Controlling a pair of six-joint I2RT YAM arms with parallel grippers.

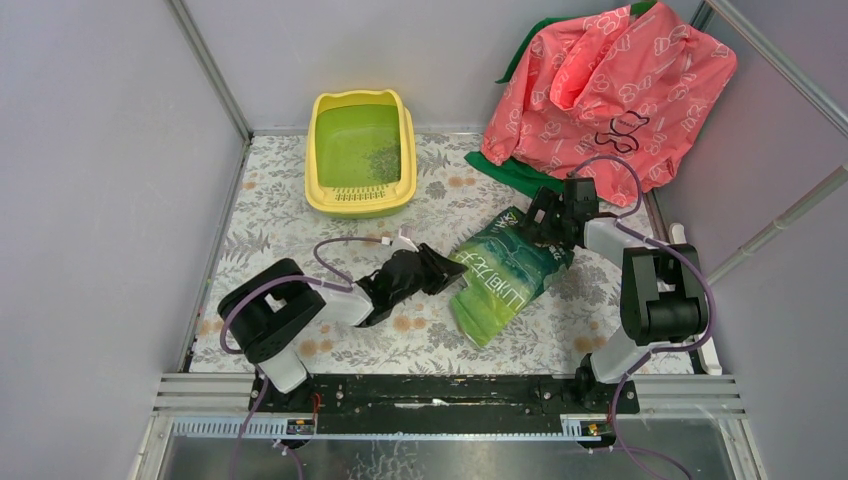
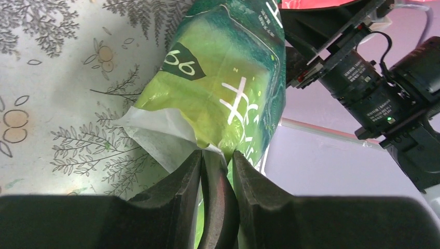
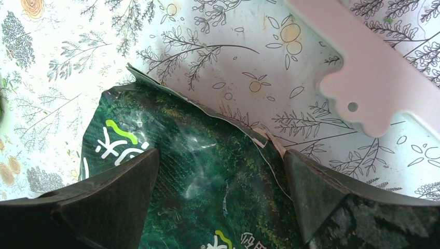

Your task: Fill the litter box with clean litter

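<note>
An edge of the green bag (image 2: 223, 78) is being pinched between the nearly closed jaws of the left gripper (image 2: 218, 155). A fold of film is being trapped there, probably so that the bag is being anchored for lifting. At the bag's torn end, the right gripper (image 3: 220, 154) is being held with its jaws spread wide, one finger on each side of the torn edge. Nothing is being squeezed there (whether the fingers touch the film cannot be told), and a second hold is likely being prepared.

The bag is being left flat on the patterned table cover (image 1: 300, 250), its long axis slanting and its torn end pointing away from the arm bases.

The litter box (image 1: 312, 170) is being kept upright beyond the bag and to its left, well apart from it. Its long axis is running away from the arm bases, with its slotted lip facing the bag's side. Only a small grainy patch of clean litter (image 1: 385, 160) is being shown inside.
</note>
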